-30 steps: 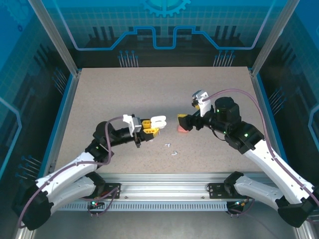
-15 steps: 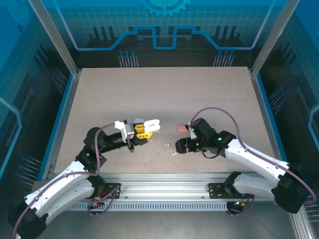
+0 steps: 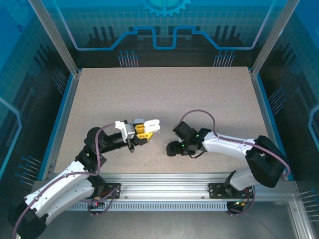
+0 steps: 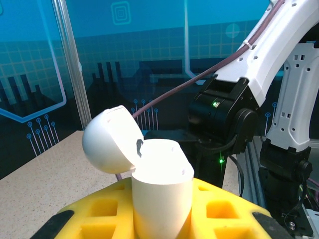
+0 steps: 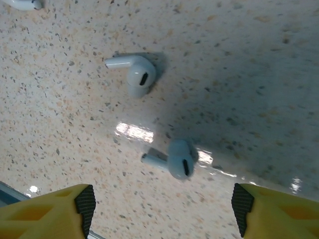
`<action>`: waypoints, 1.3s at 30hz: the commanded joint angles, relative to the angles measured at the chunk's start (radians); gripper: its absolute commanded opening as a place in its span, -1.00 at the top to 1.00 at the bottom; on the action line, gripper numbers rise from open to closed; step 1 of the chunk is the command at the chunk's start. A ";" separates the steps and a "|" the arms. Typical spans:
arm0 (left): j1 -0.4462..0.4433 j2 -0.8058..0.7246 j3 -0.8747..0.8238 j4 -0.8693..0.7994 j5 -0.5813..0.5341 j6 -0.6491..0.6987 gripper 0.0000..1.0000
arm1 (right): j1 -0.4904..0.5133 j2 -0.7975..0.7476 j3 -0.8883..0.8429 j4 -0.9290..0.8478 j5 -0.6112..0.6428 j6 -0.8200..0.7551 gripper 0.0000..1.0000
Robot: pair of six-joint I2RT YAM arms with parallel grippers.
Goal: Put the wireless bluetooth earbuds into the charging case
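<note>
Compared with half a second ago, the right gripper (image 3: 172,148) is seen shifted left and lowered over the speckled table (image 3: 149,89). Its yellow fingers (image 5: 50,211) are spread wide, with nothing held. One small white stemmed plastic earbud (image 5: 174,159) is laid on the table between them, and a second white earbud (image 5: 134,73) lies just beyond. A white pebble-shaped charging case (image 4: 162,194), lid hinged open, is clamped in the left gripper (image 3: 145,130).

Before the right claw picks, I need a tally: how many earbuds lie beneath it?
2 for certain: the upper earbud left of centre, the lower earbud just ahead of the open right claw. A white sliver at the top-left edge may be a third.
</note>
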 commanded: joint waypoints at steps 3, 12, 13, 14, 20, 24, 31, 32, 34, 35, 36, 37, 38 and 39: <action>-0.008 -0.016 -0.012 -0.002 -0.019 0.011 0.99 | 0.033 0.067 0.057 0.012 -0.008 0.042 -0.42; -0.008 -0.022 -0.012 -0.010 -0.026 0.013 0.99 | 0.051 0.114 0.092 -0.047 0.041 0.059 -0.44; -0.007 -0.023 -0.012 -0.010 -0.027 0.014 0.99 | 0.051 0.120 0.093 -0.043 0.033 0.057 -0.44; -0.008 -0.023 -0.011 -0.011 -0.029 0.014 0.99 | 0.053 0.127 0.093 -0.036 0.022 0.058 -0.44; -0.008 -0.023 -0.012 -0.019 -0.032 0.016 0.99 | 0.064 0.165 0.135 -0.018 0.002 0.051 -0.42; -0.007 -0.022 -0.012 -0.022 -0.035 0.016 0.98 | 0.076 0.191 0.172 -0.015 0.002 0.016 -0.42; -0.007 -0.024 -0.012 -0.025 -0.036 0.018 0.97 | 0.084 0.244 0.215 -0.015 -0.009 -0.016 -0.40; -0.007 -0.025 -0.012 -0.026 -0.037 0.018 0.97 | 0.084 0.249 0.217 -0.011 -0.013 -0.019 -0.40; -0.007 -0.027 -0.012 -0.030 -0.037 0.020 0.97 | 0.083 0.253 0.221 -0.002 -0.017 -0.024 -0.40; -0.007 -0.029 -0.011 -0.031 -0.039 0.020 0.97 | 0.084 0.254 0.222 0.006 -0.021 -0.027 -0.40; -0.008 -0.029 -0.012 -0.031 -0.040 0.020 0.97 | 0.083 0.255 0.222 0.013 -0.027 -0.027 -0.40; -0.007 -0.029 -0.012 -0.031 -0.040 0.020 0.97 | 0.082 0.257 0.225 0.012 -0.029 -0.028 -0.40; -0.007 -0.030 -0.013 -0.032 -0.041 0.021 0.97 | 0.082 0.259 0.232 -0.004 -0.023 -0.029 -0.40; -0.007 -0.029 -0.014 -0.033 -0.042 0.020 0.97 | 0.082 0.257 0.239 -0.027 0.001 -0.032 -0.40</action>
